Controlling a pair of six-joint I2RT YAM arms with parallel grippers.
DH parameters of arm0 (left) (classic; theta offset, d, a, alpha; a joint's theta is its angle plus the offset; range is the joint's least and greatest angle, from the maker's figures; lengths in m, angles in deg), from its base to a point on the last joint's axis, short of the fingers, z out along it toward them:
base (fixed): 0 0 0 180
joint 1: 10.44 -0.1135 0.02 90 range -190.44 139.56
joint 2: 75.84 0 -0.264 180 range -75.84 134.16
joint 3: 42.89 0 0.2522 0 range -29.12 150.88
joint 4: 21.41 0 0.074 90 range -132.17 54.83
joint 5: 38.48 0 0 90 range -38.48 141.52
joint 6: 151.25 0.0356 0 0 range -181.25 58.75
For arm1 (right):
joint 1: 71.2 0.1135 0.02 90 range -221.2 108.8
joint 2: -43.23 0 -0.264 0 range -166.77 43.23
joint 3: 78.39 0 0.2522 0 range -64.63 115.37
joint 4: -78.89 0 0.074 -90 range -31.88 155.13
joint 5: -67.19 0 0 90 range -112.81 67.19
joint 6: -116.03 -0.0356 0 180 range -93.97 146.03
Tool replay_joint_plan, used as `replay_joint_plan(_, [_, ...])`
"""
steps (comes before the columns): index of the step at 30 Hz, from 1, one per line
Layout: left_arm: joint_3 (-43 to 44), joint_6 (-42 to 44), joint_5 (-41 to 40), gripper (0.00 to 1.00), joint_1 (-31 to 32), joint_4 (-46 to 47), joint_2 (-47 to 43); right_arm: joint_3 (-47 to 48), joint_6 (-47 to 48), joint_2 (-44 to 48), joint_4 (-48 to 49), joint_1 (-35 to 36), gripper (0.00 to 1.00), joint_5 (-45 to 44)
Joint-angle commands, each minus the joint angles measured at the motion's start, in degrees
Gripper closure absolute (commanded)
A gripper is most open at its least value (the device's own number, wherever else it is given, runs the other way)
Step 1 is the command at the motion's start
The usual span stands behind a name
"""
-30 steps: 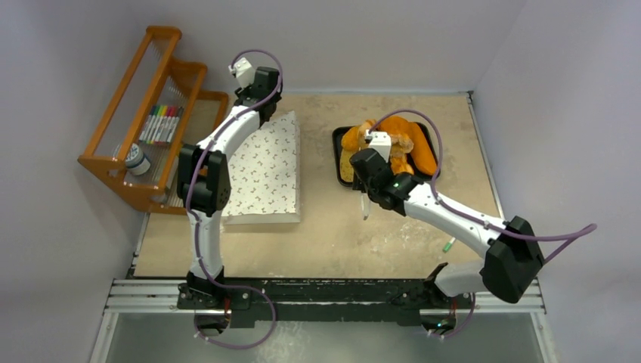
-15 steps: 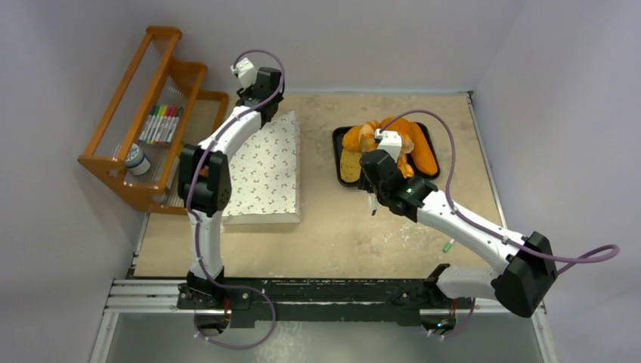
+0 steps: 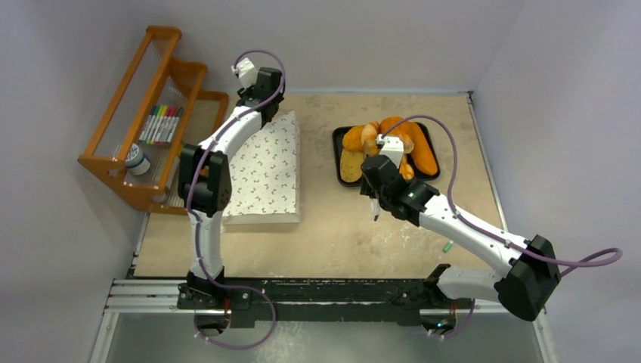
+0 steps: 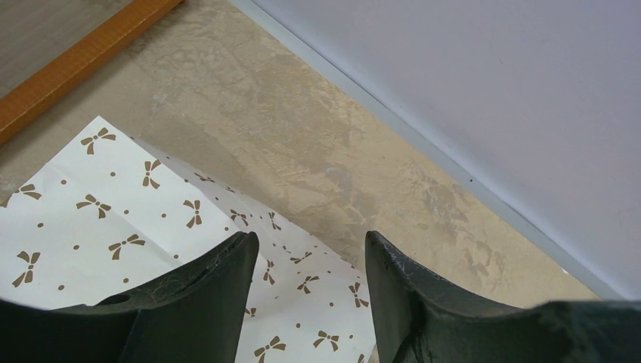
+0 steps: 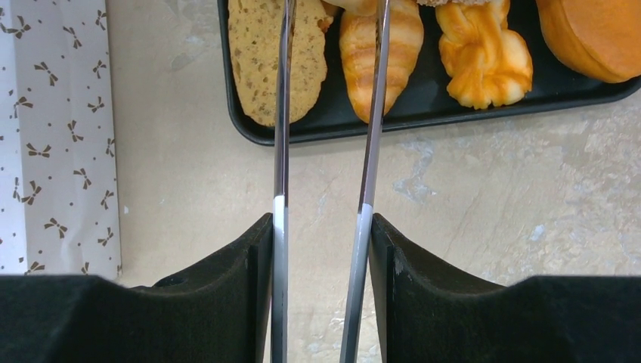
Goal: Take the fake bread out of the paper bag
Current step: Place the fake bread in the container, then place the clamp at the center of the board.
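Observation:
The white paper bag (image 3: 264, 174) with small brown bows lies flat on the left of the table. My left gripper (image 4: 306, 242) hangs over the bag's far corner (image 4: 91, 227), jaws apart, and the paper shows between them. The fake bread (image 3: 419, 147) is piled on a black tray (image 3: 336, 162) to the right. My right gripper (image 5: 321, 223) is shut on a pair of metal tongs (image 5: 281, 151). Their blades reach over the tray's near rim (image 5: 423, 121), across a tan slice (image 5: 261, 60) and a ridged croissant (image 5: 401, 45). The tong tips are out of frame.
An orange wooden rack (image 3: 151, 113) holding coloured markers (image 3: 160, 123) stands at the back left. A small green object (image 3: 447, 246) lies on the table near my right arm. Grey walls close in the back and both sides.
My right arm has moved its elbow a little further out to the right and shifted the wrist with the tongs slightly the same way. The left arm and the bag have stayed still.

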Motion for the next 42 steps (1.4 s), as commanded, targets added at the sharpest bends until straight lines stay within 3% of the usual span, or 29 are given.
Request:
replay_joint_plan(1, [2.15, 0.31, -1.24, 0.45, 0.3, 1.67, -1.98, 0.12, -1.71, 2.1, 0.57, 1.16, 0.53, -2.29])
replay_joint_plan(19, [2.28, 0.41, -1.38, 0.45, 0.32, 1.63, -2.21, 1.85, -4.24, 3.69, -3.11, 5.05, 0.53, -5.83])
replay_joint_plan(36, [0.04, 2.13, -3.28, 0.45, 0.31, 2.11, -6.71, 13.46, -8.37, -3.48, -9.96, 21.14, 0.53, -14.56])
replay_joint_plan(42, [-5.55, 1.91, -3.57, 0.45, 0.28, 4.55, -12.07, 14.66, -7.23, -7.57, -6.87, 23.56, 0.54, -13.39])
